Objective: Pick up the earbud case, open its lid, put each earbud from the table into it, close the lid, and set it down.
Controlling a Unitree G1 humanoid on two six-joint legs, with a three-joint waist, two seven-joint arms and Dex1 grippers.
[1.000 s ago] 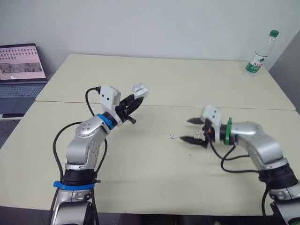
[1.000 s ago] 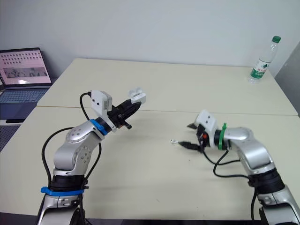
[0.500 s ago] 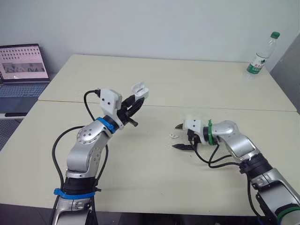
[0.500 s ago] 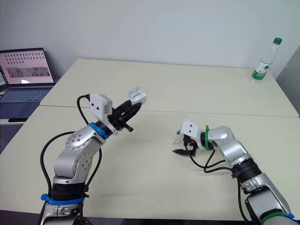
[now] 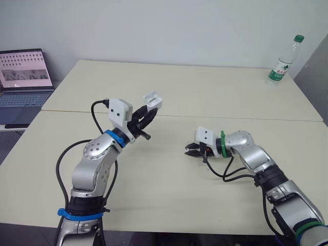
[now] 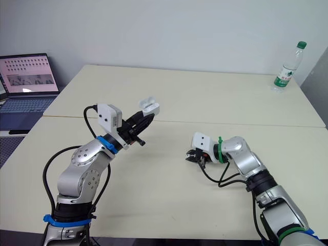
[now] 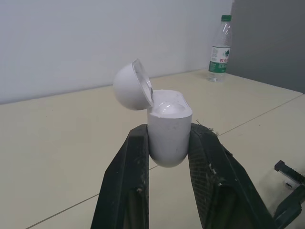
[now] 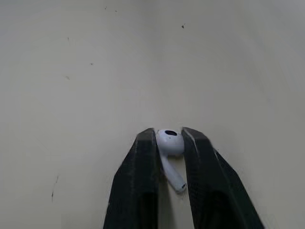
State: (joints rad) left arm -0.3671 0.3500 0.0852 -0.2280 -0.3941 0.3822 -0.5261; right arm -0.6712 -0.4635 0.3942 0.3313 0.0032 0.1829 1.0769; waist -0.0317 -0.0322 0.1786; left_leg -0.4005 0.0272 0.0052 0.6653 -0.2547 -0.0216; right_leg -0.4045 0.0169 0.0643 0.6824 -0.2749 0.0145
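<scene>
Above the table (image 5: 164,200), your left gripper (image 5: 149,109) clamps the earbud case (image 7: 167,133) upright, lid (image 7: 129,87) hinged open to receive. Low at the surface, your right gripper (image 5: 188,151) pinches one earbud (image 8: 170,143), ready for lifting.

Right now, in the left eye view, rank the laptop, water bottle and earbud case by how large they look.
1. laptop, partly cut off at the picture's edge
2. water bottle, standing far back
3. earbud case, lid open, held in the left gripper
</scene>
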